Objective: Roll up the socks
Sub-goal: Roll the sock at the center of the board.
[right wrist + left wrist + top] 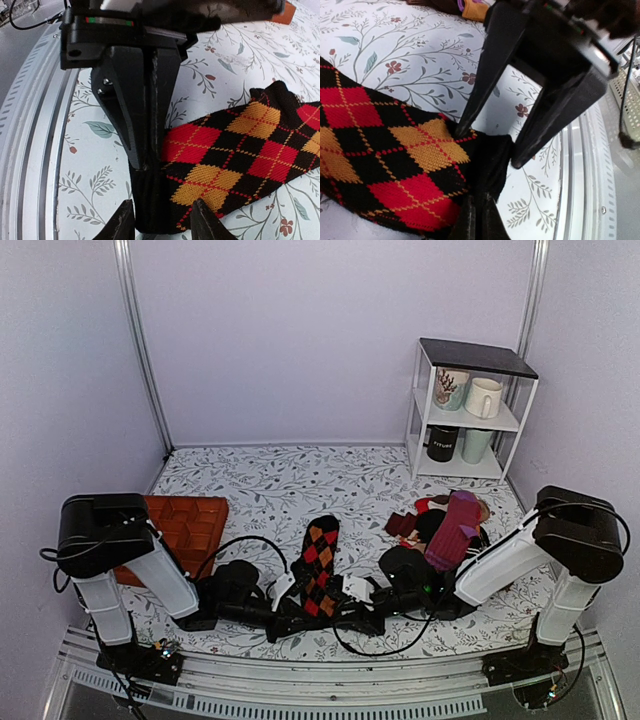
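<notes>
The argyle socks (318, 558) lie flat mid-table, black with red and orange diamonds, their plain black cuff end nearest the arms. My left gripper (298, 618) is shut on that black cuff; in the left wrist view its jaws (476, 220) pinch the cuff fabric (490, 165). My right gripper (345, 612) is open. In the right wrist view its fingertips (162, 222) straddle the cuff (150, 200) with the socks (240, 150) stretching away to the right. The right gripper's fingers (540, 125) stand over the cuff edge in the left wrist view.
A brown compartment tray (185, 525) sits at the left. A pile of other socks, maroon, purple and tan (445, 525), lies at the right. A white shelf with mugs (465, 410) stands at the back right. The metal rail (330, 685) runs along the near table edge.
</notes>
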You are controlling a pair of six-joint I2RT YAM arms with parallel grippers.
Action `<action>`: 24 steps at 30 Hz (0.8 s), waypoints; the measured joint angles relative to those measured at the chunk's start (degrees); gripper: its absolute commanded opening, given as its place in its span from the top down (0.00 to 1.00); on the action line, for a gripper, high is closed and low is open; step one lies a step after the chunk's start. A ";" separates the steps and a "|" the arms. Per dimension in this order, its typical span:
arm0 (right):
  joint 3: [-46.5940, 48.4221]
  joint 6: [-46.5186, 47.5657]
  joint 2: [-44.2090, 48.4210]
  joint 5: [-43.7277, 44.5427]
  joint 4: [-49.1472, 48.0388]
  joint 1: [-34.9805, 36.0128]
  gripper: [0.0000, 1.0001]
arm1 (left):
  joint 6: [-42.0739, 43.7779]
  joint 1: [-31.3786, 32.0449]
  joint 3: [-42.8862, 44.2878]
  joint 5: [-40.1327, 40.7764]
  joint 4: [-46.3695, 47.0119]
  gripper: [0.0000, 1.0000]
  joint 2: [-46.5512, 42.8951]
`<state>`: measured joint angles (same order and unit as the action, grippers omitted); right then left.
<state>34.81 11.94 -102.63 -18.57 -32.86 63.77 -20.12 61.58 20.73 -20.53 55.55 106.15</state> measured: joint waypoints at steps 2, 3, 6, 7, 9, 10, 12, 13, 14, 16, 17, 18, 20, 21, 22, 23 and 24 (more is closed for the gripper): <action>-0.59 0.50 1.88 -0.39 0.00 0.00 0.59 | 0.00 0.00 0.02 0.00 -0.04 1.00 0.00; -0.68 0.83 2.75 -0.70 -0.02 0.00 0.59 | 0.00 0.00 0.02 0.00 -0.04 1.00 0.00; -0.59 1.31 3.67 -1.86 -0.85 0.00 0.60 | -0.02 0.00 0.02 0.00 -0.07 1.00 -0.02; -0.52 1.44 3.58 -2.34 -0.92 0.00 0.60 | 0.00 0.00 0.02 0.00 -0.07 1.00 -0.02; -0.33 1.62 3.04 -3.26 -0.98 0.00 0.60 | -0.02 0.00 0.02 -0.02 -0.07 1.00 -0.02; -0.04 1.62 2.40 -3.63 -1.03 0.00 0.60 | -0.02 0.00 0.04 -0.02 -0.09 1.00 -0.02; 0.44 1.62 1.09 -4.35 -1.14 0.00 0.60 | -0.02 0.00 0.04 -0.02 -0.09 1.00 -0.02; 0.48 1.60 0.63 -4.46 -1.18 0.00 0.60 | -0.02 0.00 0.04 -0.02 -0.09 1.00 -0.02; 0.48 1.57 0.15 -4.57 -1.11 0.00 0.60 | -0.02 0.00 0.04 -0.02 -0.09 1.00 -0.02; 0.48 1.51 -0.42 -4.55 -1.11 0.00 0.60 | -0.02 0.00 0.04 -0.04 -0.09 1.00 -0.02; 0.48 1.40 -0.61 -4.52 -1.11 0.00 0.60 | -0.02 0.00 0.04 -0.04 -0.09 1.00 -0.02; 0.48 1.38 -0.87 -4.48 -1.16 0.00 0.60 | -0.02 0.00 0.07 -0.04 -0.09 1.00 -0.02; 0.48 1.18 -1.40 -4.37 -1.14 0.00 0.62 | -0.02 0.00 0.13 -0.07 -0.17 1.00 -0.02; 0.48 1.11 -1.66 -4.28 -1.14 0.00 0.63 | -0.02 0.00 0.13 -0.09 -0.20 1.00 -0.02; 0.48 0.94 -1.86 -4.20 -1.14 0.00 0.64 | -0.02 0.00 0.13 -0.15 -0.20 1.00 -0.02; 0.48 0.83 -2.05 -4.09 -1.14 0.00 0.65 | -0.02 0.00 0.13 -0.24 -0.20 1.00 -0.02; 0.48 0.70 -2.25 -3.96 -1.14 0.00 0.68 | -0.02 0.00 0.13 -0.31 -0.20 1.00 -0.02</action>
<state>35.29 12.64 -104.88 -22.52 -34.00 63.77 -20.14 61.58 20.86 -20.84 55.35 106.13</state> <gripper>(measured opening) 0.365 0.009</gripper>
